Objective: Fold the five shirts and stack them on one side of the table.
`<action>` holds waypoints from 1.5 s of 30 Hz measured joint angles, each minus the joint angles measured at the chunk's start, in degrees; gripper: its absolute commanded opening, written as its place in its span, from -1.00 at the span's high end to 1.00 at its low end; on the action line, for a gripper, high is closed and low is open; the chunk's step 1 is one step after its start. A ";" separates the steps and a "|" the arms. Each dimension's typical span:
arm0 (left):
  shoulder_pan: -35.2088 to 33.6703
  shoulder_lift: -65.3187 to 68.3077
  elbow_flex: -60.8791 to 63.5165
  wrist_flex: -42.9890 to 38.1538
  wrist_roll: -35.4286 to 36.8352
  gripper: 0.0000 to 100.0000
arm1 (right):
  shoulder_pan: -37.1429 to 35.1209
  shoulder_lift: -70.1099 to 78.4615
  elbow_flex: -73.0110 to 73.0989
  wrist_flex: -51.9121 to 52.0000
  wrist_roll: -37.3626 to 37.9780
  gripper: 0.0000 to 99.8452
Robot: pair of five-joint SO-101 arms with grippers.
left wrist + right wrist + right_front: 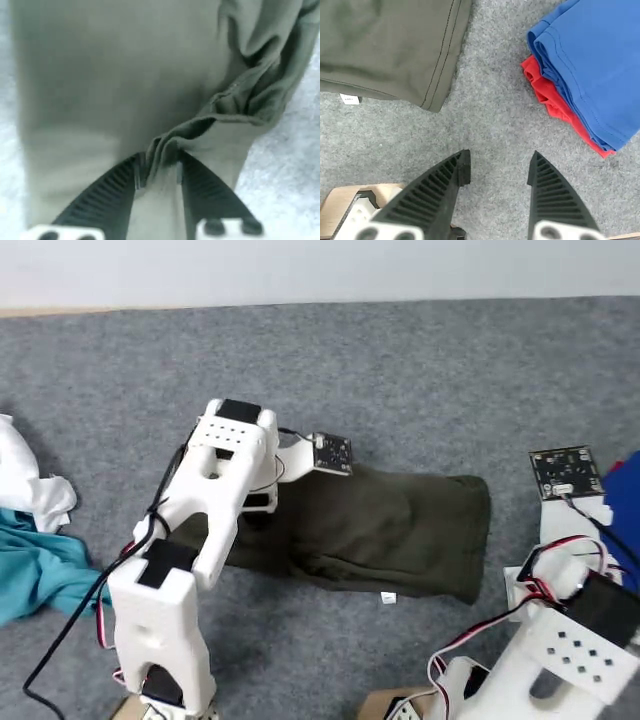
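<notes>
The right gripper (501, 156), black ribbed jaws spread apart, hovered over a grey felt tabletop (490, 110). Off one side of it lay a dark olive cotton shirt (385, 45). Off the other side, a folded blue shirt (600, 65) rested on a folded red shirt (545, 92).

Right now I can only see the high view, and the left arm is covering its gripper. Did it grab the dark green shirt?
Observer: Not right now. The left gripper is partly open around a loose fold of the dark green shirt.
Operator: And the right gripper?
Observer: The right gripper is open and holds nothing, over the grey table cover.
Operator: Is anything under the blue shirt?
Observer: A red shirt lies under the blue shirt, its edge sticking out.
</notes>
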 measured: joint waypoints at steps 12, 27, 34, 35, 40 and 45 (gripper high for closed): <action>0.62 -12.57 -0.79 6.86 0.00 0.99 | 0.00 0.00 0.00 0.00 0.00 0.59; 5.71 3.43 5.45 1.58 0.00 1.00 | 0.00 0.00 0.00 0.00 0.00 0.59; 6.33 6.24 2.46 2.99 1.93 1.00 | 0.00 0.00 0.00 0.00 0.00 0.59; 6.33 6.24 1.76 3.96 2.02 1.00 | 0.00 0.00 0.00 0.00 0.00 0.59; 6.42 2.20 -1.14 8.70 2.11 1.00 | 0.00 0.00 0.00 0.00 0.00 0.59; 5.63 -5.54 -1.32 9.93 2.11 1.00 | 0.00 0.00 0.00 0.00 0.00 0.59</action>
